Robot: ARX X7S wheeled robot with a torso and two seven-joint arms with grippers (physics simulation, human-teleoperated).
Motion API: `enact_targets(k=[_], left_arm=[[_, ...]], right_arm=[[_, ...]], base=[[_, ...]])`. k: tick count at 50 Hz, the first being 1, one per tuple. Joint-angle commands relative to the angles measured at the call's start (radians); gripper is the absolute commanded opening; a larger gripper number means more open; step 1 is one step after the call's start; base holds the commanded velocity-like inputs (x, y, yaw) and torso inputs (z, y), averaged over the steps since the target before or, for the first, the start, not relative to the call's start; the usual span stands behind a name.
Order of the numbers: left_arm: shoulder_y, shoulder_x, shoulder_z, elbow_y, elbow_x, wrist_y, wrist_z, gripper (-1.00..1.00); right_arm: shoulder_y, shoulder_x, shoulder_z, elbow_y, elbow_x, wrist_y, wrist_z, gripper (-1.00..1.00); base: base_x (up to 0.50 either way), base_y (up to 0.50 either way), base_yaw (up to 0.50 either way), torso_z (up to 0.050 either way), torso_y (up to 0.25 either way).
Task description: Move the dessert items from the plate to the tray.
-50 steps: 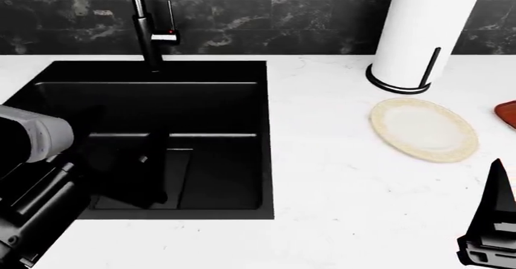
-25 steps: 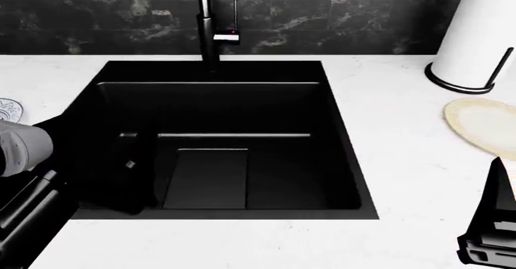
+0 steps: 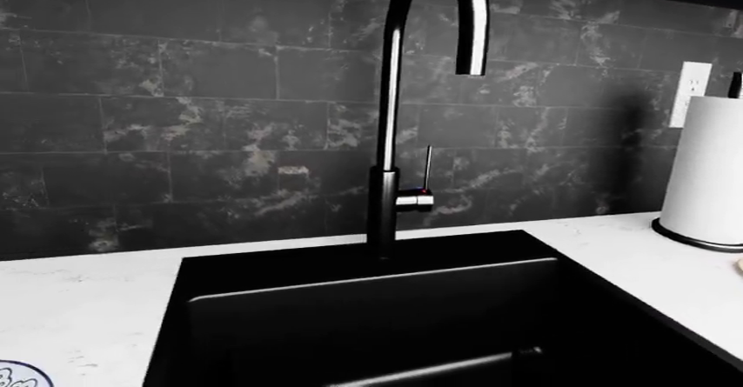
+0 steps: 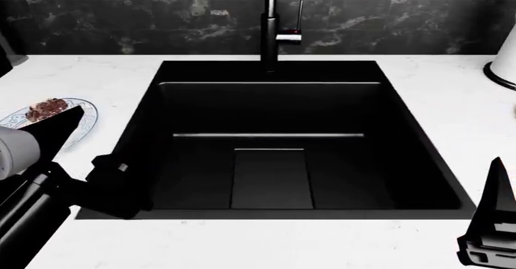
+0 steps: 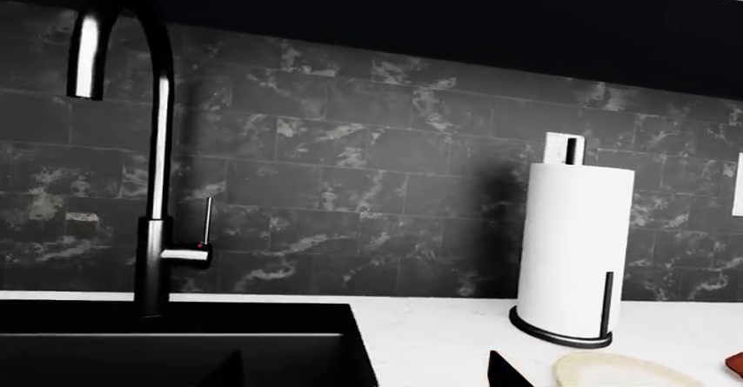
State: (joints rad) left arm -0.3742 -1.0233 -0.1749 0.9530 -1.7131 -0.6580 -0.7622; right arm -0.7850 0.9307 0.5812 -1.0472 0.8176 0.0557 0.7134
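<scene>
A brown-and-white dessert item point(image 4: 47, 107) lies on a white, blue-patterned plate point(image 4: 84, 119) at the far left of the counter, partly hidden behind my left arm. A sliver of that plate point(image 3: 14, 376) shows in the left wrist view. My left gripper point(image 4: 113, 185) hangs at the sink's front left corner, a dark block whose jaws I cannot make out. My right gripper point(image 5: 362, 378) is open, its tips far apart, low at the head view's right edge. One red corner of the tray point(image 5: 733, 365) shows in the right wrist view.
A deep black sink point(image 4: 270, 160) with a tall black faucet point(image 4: 270, 27) fills the middle of the white counter. A paper towel roll point(image 5: 575, 239) stands to the right, with an empty cream plate point(image 5: 615, 371) in front of it. A dark tiled wall backs the counter.
The head view has swung left. The sink slid rightward in view, the cream plate dropped out on the right, and the patterned plate with the dessert came in on the left.
</scene>
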Motion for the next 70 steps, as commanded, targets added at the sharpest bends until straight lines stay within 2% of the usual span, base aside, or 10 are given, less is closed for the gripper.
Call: enact_targets(k=[1,42,61,63,66,70], left_arm=[[0.004,-0.004,-0.009,0.005,-0.011,0.003,-0.003,1.0],[0.024,-0.002,-0.02,0.002,-0.014,-0.005,-0.016,1.0],[-0.057,-0.026,0.041,-0.047,-0.095,-0.009,-0.042,1.0],[-0.069,-0.031,0.048,-0.053,-0.103,-0.011,-0.046,1.0],[-0.088,-0.036,0.062,-0.064,-0.115,-0.015,-0.049,1.0],[-0.13,-0.042,0.089,-0.083,-0.135,-0.022,-0.051,1.0]], right_arm=[[0.0,-0.012,0.0,0.0,-0.008,0.001,-0.014,1.0],[0.0,0.001,-0.008,0.0,-0.003,-0.002,-0.006,1.0],[0.045,0.147,-0.167,0.018,0.003,0.042,0.162,1.0],[0.0,0.23,0.029,0.0,0.181,0.078,0.19,1.0],[0.0,0.26,0.337,0.0,0.463,0.215,0.153,1.0],[0.001,0.256,0.491,0.0,0.612,0.311,0.129,1.0]], base=[[0.0,0.5,0.0,0.0,0.0],[0.0,0.5,0.0,0.0,0.0],[0.0,0.0,0.0,0.0,0.0],[0.0,0.0,0.0,0.0,0.0],[0.0,0.0,0.0,0.0,0.0],[0.0,0.0,0.0,0.0,0.0]])
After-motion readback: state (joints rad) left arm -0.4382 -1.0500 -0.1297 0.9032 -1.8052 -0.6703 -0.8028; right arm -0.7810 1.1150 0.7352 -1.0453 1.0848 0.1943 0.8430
